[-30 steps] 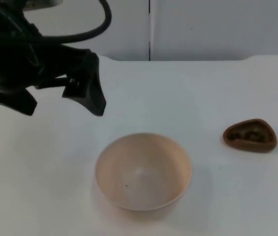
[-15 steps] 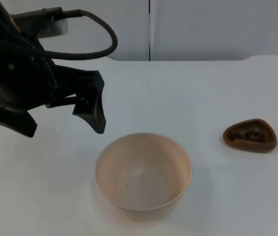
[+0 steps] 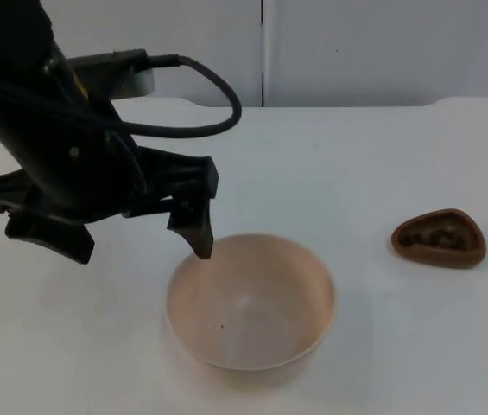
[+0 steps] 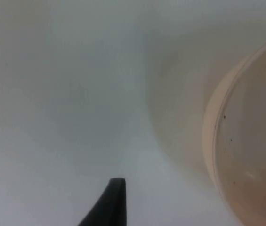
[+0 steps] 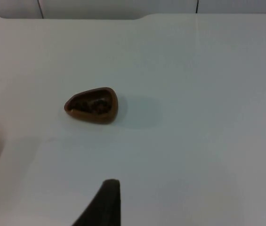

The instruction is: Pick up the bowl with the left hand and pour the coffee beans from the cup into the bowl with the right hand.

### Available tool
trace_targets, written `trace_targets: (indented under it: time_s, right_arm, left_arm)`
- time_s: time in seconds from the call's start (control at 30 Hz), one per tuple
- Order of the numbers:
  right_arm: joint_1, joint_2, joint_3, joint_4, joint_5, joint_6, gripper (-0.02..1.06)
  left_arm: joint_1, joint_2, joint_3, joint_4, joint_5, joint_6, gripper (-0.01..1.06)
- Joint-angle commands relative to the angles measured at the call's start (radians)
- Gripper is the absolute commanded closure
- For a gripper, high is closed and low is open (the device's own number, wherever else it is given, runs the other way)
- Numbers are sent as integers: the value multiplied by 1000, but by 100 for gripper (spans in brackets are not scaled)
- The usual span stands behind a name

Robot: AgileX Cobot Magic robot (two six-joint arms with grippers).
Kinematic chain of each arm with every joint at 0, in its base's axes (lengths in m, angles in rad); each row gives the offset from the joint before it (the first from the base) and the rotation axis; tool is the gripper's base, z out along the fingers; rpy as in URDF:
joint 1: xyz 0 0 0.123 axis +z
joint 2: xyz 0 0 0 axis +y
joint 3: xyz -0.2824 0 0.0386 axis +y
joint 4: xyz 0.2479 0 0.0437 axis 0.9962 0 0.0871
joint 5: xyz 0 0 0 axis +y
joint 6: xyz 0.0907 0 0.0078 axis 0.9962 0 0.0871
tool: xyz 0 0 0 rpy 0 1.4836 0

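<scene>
Now the left gripper [image 3: 140, 245], spread wide, has dropped nearer and rightward, one finger [image 3: 199, 232] at the bowl's [image 3: 252, 303] far-left rim; cup [image 3: 439, 238] unmoved on the bench [image 3: 330, 164].

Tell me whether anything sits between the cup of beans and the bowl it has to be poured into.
Nothing visible does. Bare white table lies between the brown cup and the bowl. The left gripper, fingers spread, is at the bowl's far-left rim, away from that stretch. The right arm waits, its camera looking at the cup.
</scene>
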Motion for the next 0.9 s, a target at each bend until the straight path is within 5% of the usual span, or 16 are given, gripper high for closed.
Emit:
trace_targets:
  time_s: [0.0, 0.87]
  right_arm:
    - [-8, -3, 0, 3, -4, -5, -1]
    - [-8, -3, 0, 1, -4, -5, -1]
  left_arm:
    - [-12, 19, -6, 34, -21, -43, 0]
    - [-12, 183, -4, 64, -108, -52, 0]
